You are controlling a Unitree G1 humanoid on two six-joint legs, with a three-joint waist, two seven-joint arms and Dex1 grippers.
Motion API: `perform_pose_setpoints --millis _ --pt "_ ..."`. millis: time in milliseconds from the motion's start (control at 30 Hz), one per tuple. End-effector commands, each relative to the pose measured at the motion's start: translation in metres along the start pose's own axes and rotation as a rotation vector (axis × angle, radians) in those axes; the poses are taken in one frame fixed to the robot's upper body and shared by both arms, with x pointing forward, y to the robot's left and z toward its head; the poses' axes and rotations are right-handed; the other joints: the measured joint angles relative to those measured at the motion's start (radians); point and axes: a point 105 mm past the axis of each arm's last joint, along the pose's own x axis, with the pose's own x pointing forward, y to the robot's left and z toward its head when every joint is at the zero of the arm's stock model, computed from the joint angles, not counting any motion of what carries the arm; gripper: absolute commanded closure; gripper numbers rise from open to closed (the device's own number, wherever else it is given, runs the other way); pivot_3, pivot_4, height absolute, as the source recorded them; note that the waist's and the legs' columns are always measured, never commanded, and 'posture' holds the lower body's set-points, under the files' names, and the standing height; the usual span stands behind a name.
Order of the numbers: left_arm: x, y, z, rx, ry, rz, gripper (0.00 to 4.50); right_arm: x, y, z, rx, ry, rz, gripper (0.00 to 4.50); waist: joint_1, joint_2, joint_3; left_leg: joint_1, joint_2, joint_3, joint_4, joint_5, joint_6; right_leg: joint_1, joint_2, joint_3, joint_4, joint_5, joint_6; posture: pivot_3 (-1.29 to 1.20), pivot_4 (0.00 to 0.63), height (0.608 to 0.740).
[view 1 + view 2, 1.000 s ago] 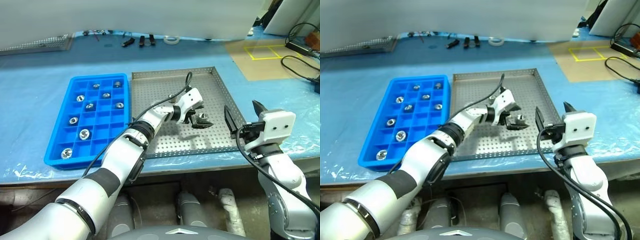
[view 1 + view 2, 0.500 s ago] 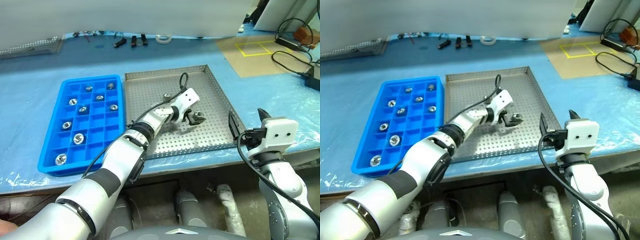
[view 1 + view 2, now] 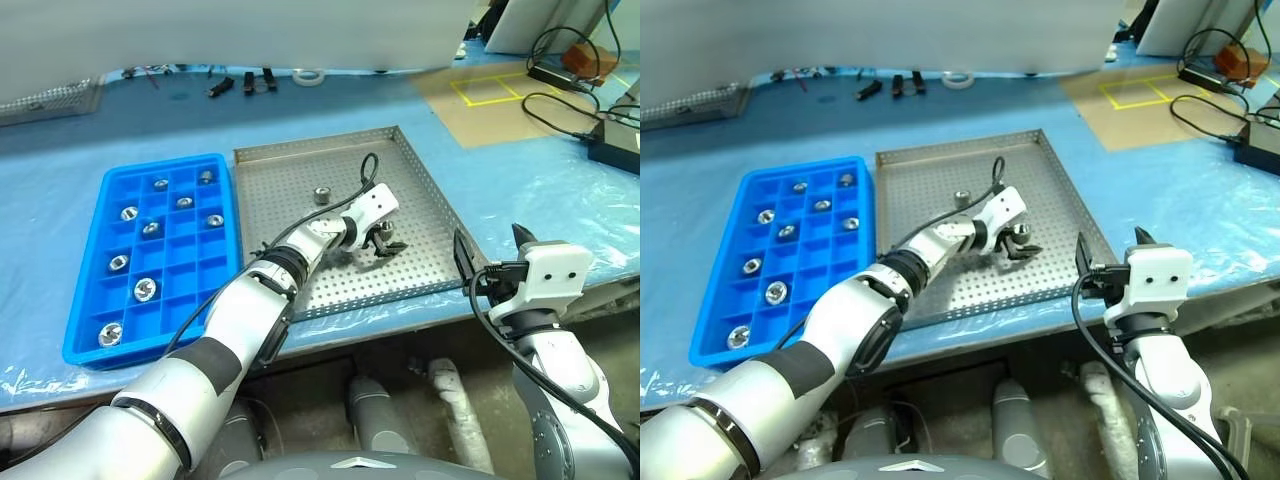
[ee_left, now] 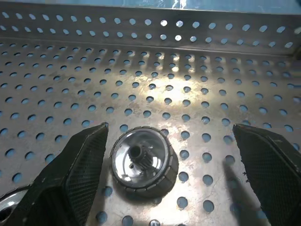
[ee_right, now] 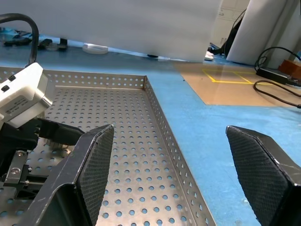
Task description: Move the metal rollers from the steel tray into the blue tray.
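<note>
With left tool (image 4: 164, 188) wide open around roller (image 4: 143, 162) on steel tray (image 3: 300, 190), off-centre closing risks knocking it away; right tool (image 5: 176, 183) open, empty.

The desk (image 3: 60, 130), covered in blue sheeting, carries the blue tray (image 3: 88, 345) towards its near left edge and the steel tray (image 3: 420, 180) just beside it, mid-desk. Small dark tools (image 3: 240, 83) and a white tape ring (image 3: 307, 76) lie along the far edge. A tan board (image 3: 520, 115) with yellow tape markings and black cables (image 3: 560, 100) occupy the far right corner.
</note>
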Motion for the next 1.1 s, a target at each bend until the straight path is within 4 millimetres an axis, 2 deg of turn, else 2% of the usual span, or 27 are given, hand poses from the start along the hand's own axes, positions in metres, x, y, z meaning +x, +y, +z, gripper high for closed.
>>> perform_pose_setpoints --millis 33,100,233,333,433,500,600,733,833,967,1100 --pt "0.021 -0.033 0.016 -0.007 -0.063 -0.083 0.03 0.005 0.002 0.013 -0.005 -0.060 0.018 0.48 -0.001 0.000 0.000 0.000 0.000 0.000 0.000 0.000 0.000 0.000 0.000 0.000 0.000 0.000 0.000 -0.61 0.150 0.740" --pt "0.019 -0.028 0.015 0.026 -0.061 -0.056 0.03 0.012 0.005 0.013 -0.004 -0.069 0.044 0.48 -0.001 0.000 0.000 0.000 0.000 0.000 0.000 0.000 0.000 0.000 0.000 0.000 0.000 0.000 0.000 -0.60 0.150 0.740" --pt "0.007 -0.012 0.050 -0.051 -0.222 -0.065 0.03 0.023 0.006 0.015 0.001 -0.084 0.073 0.48 0.004 0.000 0.000 0.000 0.000 0.000 0.001 0.000 0.000 0.001 -0.001 -0.001 0.000 0.000 0.000 -0.54 0.150 0.740" --pt "-0.015 0.005 0.069 -0.097 -0.348 -0.108 0.03 0.033 0.011 0.007 0.002 -0.053 0.121 0.48 0.009 0.000 0.000 0.000 -0.001 0.000 0.001 0.000 0.001 0.001 -0.002 -0.001 0.000 0.000 0.000 -0.51 0.150 0.740" --pt "-0.053 0.022 0.072 -0.096 -0.419 -0.199 0.03 0.046 0.018 -0.020 0.021 0.049 0.198 0.48 0.013 0.000 0.000 0.000 -0.001 0.001 0.002 0.000 0.004 0.002 -0.003 -0.002 0.000 0.000 -0.001 -0.45 0.150 0.740" --pt "-0.083 0.030 0.064 -0.091 -0.418 -0.252 0.03 0.057 0.015 -0.034 0.080 0.088 0.192 0.48 0.010 0.000 0.000 0.002 0.000 0.002 0.002 0.000 0.004 0.002 -0.003 -0.001 0.001 0.000 -0.001 -0.41 0.150 0.740" --pt "-0.122 0.035 0.046 -0.080 -0.359 -0.258 0.03 0.075 0.007 -0.044 0.173 0.114 0.168 0.48 0.021 0.003 0.000 0.004 0.002 0.003 0.001 0.000 0.005 0.002 -0.001 -0.002 0.003 0.001 -0.002 -0.33 0.150 0.740" --pt "-0.177 0.027 0.032 -0.089 -0.291 -0.252 0.03 0.094 0.015 -0.044 0.199 0.107 0.239 0.48 0.073 0.003 0.001 0.003 0.002 0.004 0.001 0.001 0.005 0.002 -0.001 -0.001 0.004 0.001 -0.003 -0.22 0.150 0.740" --pt "-0.203 0.011 0.030 -0.119 -0.270 -0.263 0.03 0.102 0.026 -0.042 0.211 0.100 0.303 0.48 0.140 0.003 0.001 0.003 0.004 0.004 0.001 0.001 0.005 0.001 -0.001 -0.003 0.004 0.001 -0.003 -0.17 0.150 0.740" --pt "-0.212 -0.004 0.026 -0.151 -0.255 -0.264 0.03 0.110 0.028 -0.056 0.212 0.158 0.328 0.48 0.214 0.004 0.001 0.006 0.003 0.006 -0.001 0.000 0.001 0.004 -0.004 -0.003 0.005 0.000 -0.005 -0.13 0.150 0.740" --pt "-0.212 -0.014 0.028 -0.167 -0.263 -0.278 0.03 0.111 0.019 -0.068 0.181 0.193 0.316 0.48 0.241 0.004 0.001 0.006 0.001 0.008 -0.001 0.002 -0.001 0.006 -0.007 -0.003 0.005 0.000 -0.005 -0.10 0.150 0.740"
